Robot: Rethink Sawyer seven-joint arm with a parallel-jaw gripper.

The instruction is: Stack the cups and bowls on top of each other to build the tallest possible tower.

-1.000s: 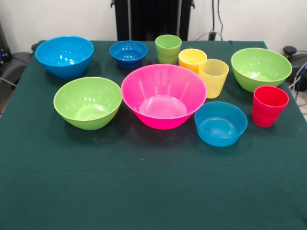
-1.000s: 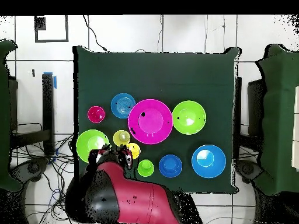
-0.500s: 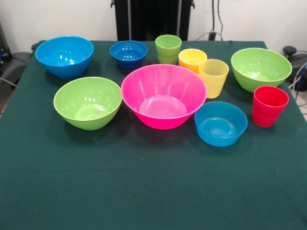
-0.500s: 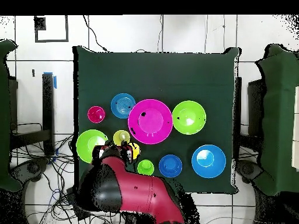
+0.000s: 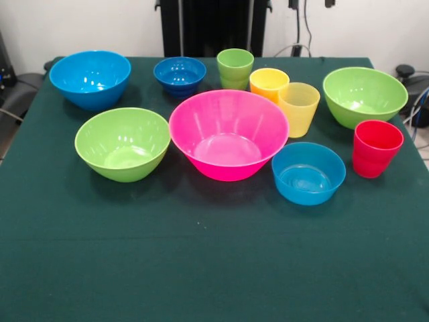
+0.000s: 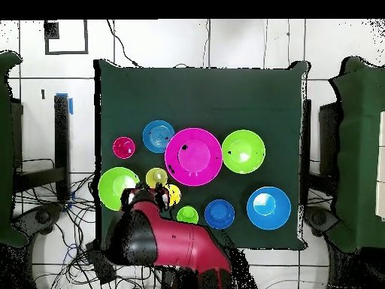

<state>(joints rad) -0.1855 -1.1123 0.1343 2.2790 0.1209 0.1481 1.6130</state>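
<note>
All bowls and cups stand apart on the green table; no tower shows. The large pink bowl [image 5: 228, 134] is in the middle, between two lime bowls [image 5: 123, 143] [image 5: 364, 96]. The bright blue bowl [image 5: 90, 78] and small dark blue bowl [image 5: 179, 74] stand at the back, the light blue bowl [image 5: 308, 172] in front. The green cup [image 5: 234, 68], orange cup [image 5: 268, 82], yellow cup [image 5: 298, 107] and red cup [image 5: 375, 147] stand upright. My gripper [image 5: 311, 3] shows only two spread tips at the top edge, open and empty, high above the yellow cup; overhead it [image 6: 150, 197] hovers beside the orange cup [image 6: 173, 194].
The red arm [image 6: 173, 244] reaches in over the table's robot-side edge [image 6: 225, 247]. Cables and dark equipment lie off the table at both sides. The wide near half of the green cloth [image 5: 201, 268] holds nothing.
Two dark gripper tips have come into the front view's top edge. Overhead, the arm's body has shifted a little. No bowl or cup has moved.
</note>
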